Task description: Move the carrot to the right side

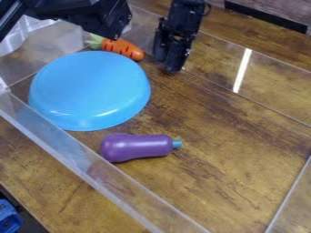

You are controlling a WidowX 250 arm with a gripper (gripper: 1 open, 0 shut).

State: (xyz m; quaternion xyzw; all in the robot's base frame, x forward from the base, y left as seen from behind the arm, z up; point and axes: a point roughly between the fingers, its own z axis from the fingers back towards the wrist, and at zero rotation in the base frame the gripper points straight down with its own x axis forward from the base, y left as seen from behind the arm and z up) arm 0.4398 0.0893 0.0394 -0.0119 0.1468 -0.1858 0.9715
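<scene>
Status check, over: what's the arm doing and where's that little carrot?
Gripper beside the carrot, holding nothing; fingers' opening unclear. Carrot at back, behind blue plate. Nothing between them.

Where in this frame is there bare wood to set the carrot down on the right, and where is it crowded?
The widest bare wood lies right of the gripper and the purple eggplant toy, out to the clear wall. The back-left is crowded: the carrot sits tight between the blue plate, the dark arm and the gripper.

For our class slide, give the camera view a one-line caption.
Tool hovers right of the carrot, behind a blue plate; eggplant lies in front.
</scene>
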